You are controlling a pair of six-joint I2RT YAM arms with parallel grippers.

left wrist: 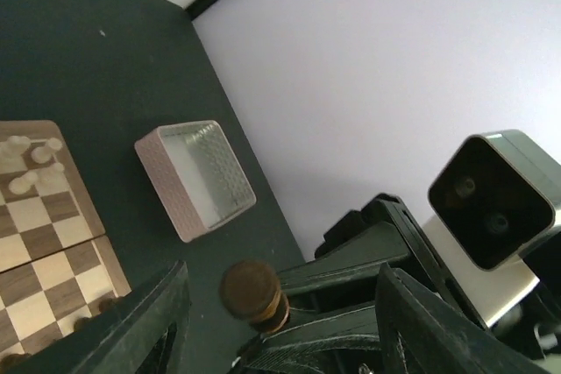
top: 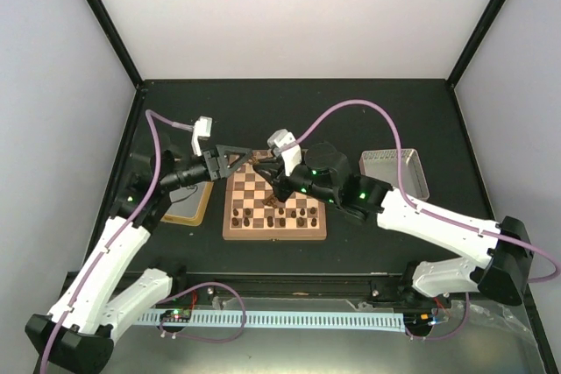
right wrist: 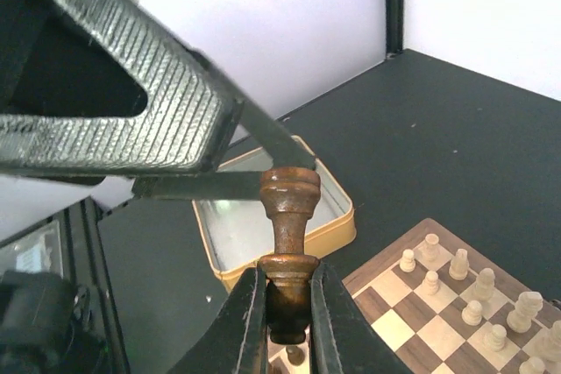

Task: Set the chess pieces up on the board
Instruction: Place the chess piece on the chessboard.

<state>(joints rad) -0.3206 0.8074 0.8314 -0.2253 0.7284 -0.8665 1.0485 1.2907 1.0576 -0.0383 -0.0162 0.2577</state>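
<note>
Aloft, dark piece [right wrist: 288, 225] (near board [top: 275, 235] edge)

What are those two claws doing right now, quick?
Left gripper: open, holding nothing.
Right gripper: closed on a dark chess piece.

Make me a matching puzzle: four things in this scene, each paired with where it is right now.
Things: 1 dark chess piece; 2 pale chess pieces; 3 grey box; 4 gold-rimmed tray.
Places: A on the board; B left of the board; C in the right tool; D right of the board.
Pairs: 1-C, 2-A, 3-D, 4-B.
</note>
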